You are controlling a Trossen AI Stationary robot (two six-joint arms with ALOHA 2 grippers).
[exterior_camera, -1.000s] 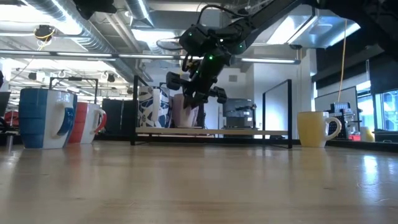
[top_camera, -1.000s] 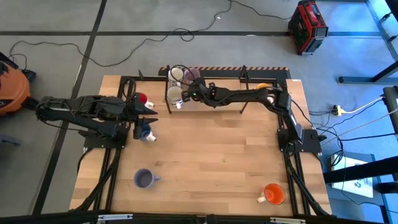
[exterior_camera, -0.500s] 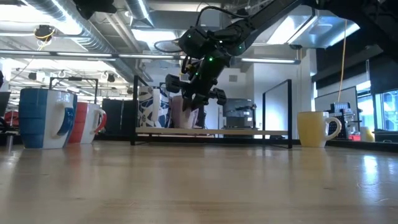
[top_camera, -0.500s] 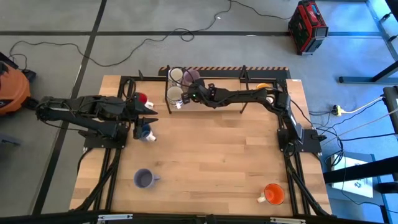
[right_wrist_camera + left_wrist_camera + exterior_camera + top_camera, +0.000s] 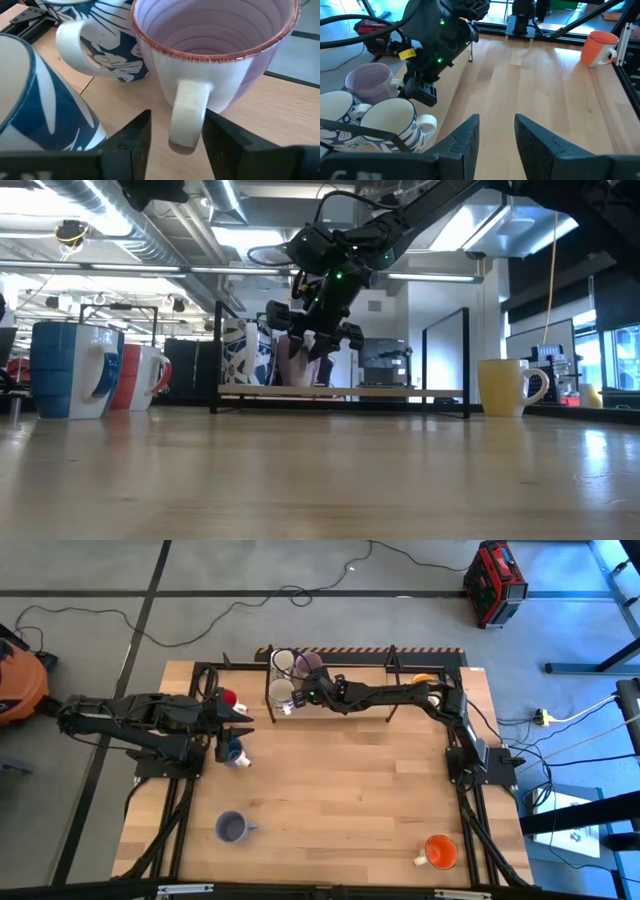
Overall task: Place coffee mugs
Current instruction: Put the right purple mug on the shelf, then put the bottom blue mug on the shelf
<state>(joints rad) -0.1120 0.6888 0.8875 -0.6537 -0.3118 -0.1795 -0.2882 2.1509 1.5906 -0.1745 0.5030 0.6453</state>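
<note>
Lavender mug point(image 5: 215, 55) | handle between parted right fingers point(image 5: 129, 145) | ungripped

Both arms are showing a dark, almost black body made of jointed segments. The right tool point(image 5: 422, 90) is carrying small green lights, a yellow label and black cables. Its fingers point(image 5: 127, 142) are looking matte, perhaps rubber-coated.
</note>
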